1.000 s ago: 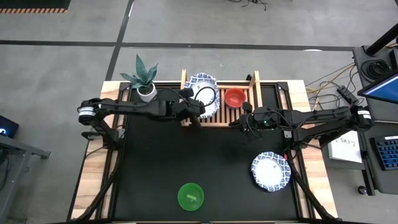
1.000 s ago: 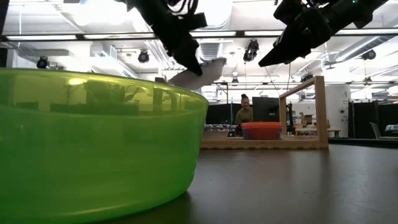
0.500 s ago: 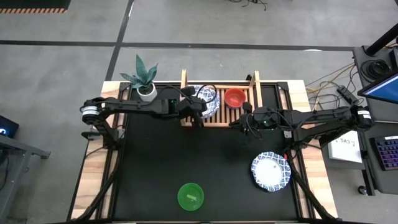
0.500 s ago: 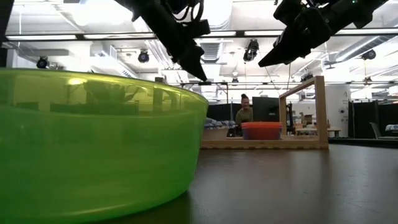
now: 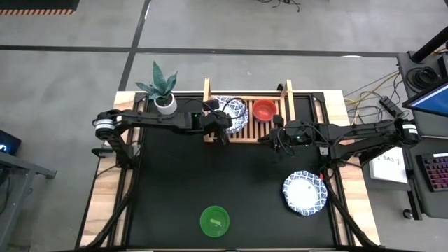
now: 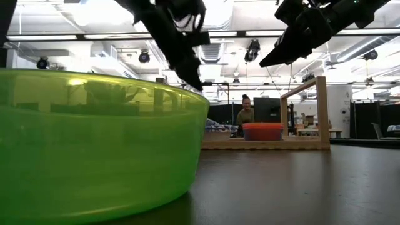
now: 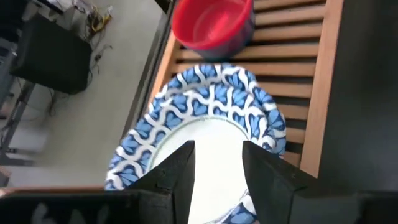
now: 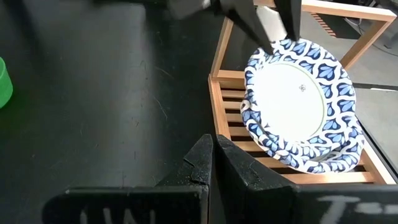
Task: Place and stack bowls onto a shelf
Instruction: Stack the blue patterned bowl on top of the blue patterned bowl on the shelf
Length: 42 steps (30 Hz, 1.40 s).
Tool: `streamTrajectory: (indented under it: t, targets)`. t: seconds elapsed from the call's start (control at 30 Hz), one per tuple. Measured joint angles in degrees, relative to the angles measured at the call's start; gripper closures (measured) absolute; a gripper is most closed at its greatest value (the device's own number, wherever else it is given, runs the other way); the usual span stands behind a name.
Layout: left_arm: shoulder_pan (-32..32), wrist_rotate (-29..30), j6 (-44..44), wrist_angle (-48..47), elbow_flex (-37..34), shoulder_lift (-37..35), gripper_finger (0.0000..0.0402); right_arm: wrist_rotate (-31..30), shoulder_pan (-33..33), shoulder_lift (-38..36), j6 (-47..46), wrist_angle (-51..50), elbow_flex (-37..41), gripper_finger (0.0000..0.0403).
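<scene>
On the shelf [image 5: 246,120], at the far edge of the black counter [image 5: 210,182], sits a stack of blue-patterned white bowls [image 5: 234,113] at the end nearer the plant pot [image 5: 164,103], w/ the red bowl [image 5: 264,110] just beside them in the middle section. Right wrist view shows at least two patterned bowls nested there [image 8: 303,106], resting on the slats and filling that end between the rails.

Left gripper [image 5: 222,124] hovers at the shelf's near rail, right over the near rim of the stack. Its fingers [image 7: 179,174] are spread apart, released, nothing between them; left wrist view looks straight down on the top bowl [image 7: 205,134] w/ the red bowl [image 7: 212,23] beyond it on the slats.

Right gripper [image 5: 269,137] hangs just off the shelf's near rail, on the red-bowl side, above bare counter. Its fingers [image 8: 200,163] are pressed together, clenched on nothing.

Another blue-patterned bowl [image 5: 305,193] lies on the counter well away from the shelf, toward the right arm's side. The green bowl [image 5: 215,221] sits near the counter's front edge, opposite the shelf; in the low view it fills the foreground [image 6: 94,140], w/ the shelf's wooden end frame [image 6: 306,112] and red bowl [image 6: 262,131] far behind.
</scene>
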<state>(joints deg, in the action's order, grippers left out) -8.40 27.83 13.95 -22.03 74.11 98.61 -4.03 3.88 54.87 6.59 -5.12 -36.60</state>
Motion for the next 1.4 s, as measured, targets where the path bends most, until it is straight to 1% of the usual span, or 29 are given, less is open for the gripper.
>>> streamTrajectory:
  t: [0.23,0.33,0.4,0.6,0.73,0.87,0.97,1.03,1.2,1.3,1.4]
  targets:
    - [-0.1,0.1,-0.3,-0.1,0.0,6.2,0.0307,0.0,0.0,0.0,0.0,0.6,0.0,0.0394]
    - [-0.2,1.9,-0.4,0.0,0.0,8.0,0.0314,0.0,0.0,0.0,0.0,0.8,0.0,0.0394]
    - [-0.3,3.0,-0.9,0.7,0.0,8.6,0.0316,0.0,0.0,0.0,0.3,0.8,0.0,0.0394]
    - [-0.4,3.1,-1.6,7.0,0.0,9.4,0.0318,0.0,0.0,0.0,0.4,1.5,0.0,0.0394]
    - [0.0,3.0,-1.5,5.2,1.6,8.1,0.0318,0.0,0.0,0.0,0.4,1.5,0.1,0.0394]
    - [0.6,3.1,-1.3,0.6,3.5,3.4,0.0318,-0.7,0.0,0.3,-1.6,3.7,0.3,0.0394]
    - [1.3,3.0,-1.9,-1.1,3.5,-2.1,0.0318,-6.0,0.1,0.7,-5.9,7.0,0.3,0.0394]
    - [2.4,3.1,-3.5,-2.2,3.1,-6.6,0.0318,-8.1,0.2,1.4,-7.5,8.5,0.2,0.0394]
    - [6.9,3.1,-6.7,-1.6,-0.2,-17.9,0.0318,-7.8,2.1,4.7,-10.7,12.4,-0.3,0.0394]
    - [9.8,3.0,-8.5,-0.4,-4.1,-24.1,0.0318,-6.6,3.5,9.3,-10.0,13.6,-3.3,0.0394]
    - [12.2,3.0,-10.5,1.7,-8.8,-29.4,0.0318,-3.5,5.1,15.3,-7.6,13.7,-8.0,0.0394]
